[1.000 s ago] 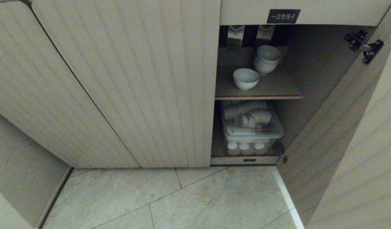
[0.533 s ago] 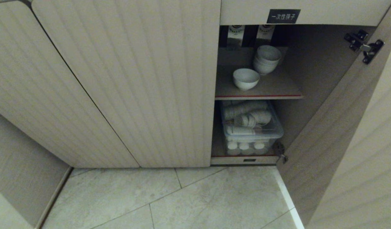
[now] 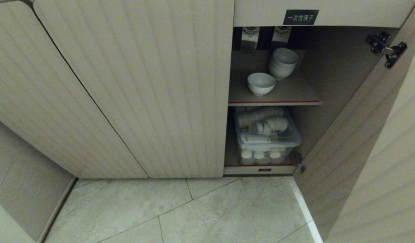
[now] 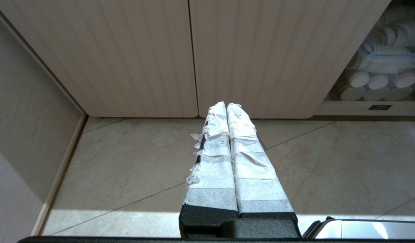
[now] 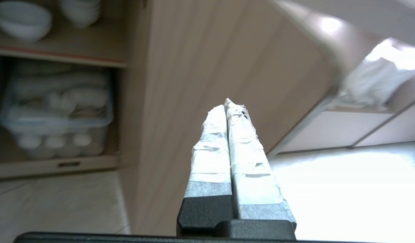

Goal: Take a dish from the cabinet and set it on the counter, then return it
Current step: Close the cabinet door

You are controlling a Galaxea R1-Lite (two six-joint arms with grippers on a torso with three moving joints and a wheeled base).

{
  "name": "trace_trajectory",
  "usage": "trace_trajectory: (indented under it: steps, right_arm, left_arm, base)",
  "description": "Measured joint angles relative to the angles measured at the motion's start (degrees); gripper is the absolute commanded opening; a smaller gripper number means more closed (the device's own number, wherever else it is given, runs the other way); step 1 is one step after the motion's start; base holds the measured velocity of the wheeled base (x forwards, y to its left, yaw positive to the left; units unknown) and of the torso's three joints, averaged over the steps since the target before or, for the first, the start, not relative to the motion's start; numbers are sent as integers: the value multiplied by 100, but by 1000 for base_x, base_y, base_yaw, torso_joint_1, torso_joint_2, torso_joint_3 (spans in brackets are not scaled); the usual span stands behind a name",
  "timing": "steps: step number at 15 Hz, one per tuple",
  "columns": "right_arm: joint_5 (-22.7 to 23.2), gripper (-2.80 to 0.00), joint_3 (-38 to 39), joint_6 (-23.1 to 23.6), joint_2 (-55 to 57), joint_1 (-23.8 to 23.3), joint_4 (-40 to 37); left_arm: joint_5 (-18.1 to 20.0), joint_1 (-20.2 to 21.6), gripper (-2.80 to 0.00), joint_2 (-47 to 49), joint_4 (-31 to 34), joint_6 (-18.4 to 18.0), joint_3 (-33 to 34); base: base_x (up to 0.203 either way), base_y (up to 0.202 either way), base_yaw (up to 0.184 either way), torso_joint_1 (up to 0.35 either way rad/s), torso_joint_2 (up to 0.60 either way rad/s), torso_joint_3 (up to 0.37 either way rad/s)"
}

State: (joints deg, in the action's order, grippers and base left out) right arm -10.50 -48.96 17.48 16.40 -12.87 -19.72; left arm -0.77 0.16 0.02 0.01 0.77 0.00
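Head view is showing the cabinet [image 3: 133,84] with its right door swung open, the dish [image 3: 261,83] sitting on the red-edged shelf [image 3: 295,96] near the stack of bowls [image 3: 283,62]. Right gripper [image 5: 227,106] is pinched closed, empty, facing what's probably the open door; left gripper [image 4: 226,105] is closed over the floor [image 4: 126,162].

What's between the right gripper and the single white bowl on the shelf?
Nothing visible. The small white ceramic bowl sits alone near the red-edged shelf front; the stacked white bowls stand behind it. The right gripper, jaws shut, faces the open beige cabinet door.
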Motion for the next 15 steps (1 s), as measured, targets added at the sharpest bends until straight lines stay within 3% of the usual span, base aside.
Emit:
trace_trajectory:
  steps: [4, 10, 15]
  right_arm:
    - [-818, -280, -272, 367, 79, -214, 42]
    - [-1240, -280, -687, 410, 538, -251, 96]
    - [-1477, -280, -1024, 405, 1218, -584, 214]
  left_arm:
    - [2, 0, -280, 0, -1, -2, 0]
    - [2, 0, -280, 0, -1, -2, 0]
    - [2, 0, -280, 0, -1, -2, 0]
  base:
    - [0, 0, 0, 0, 0, 0]
    - [0, 0, 0, 0, 0, 0]
    - [0, 0, 0, 0, 0, 0]
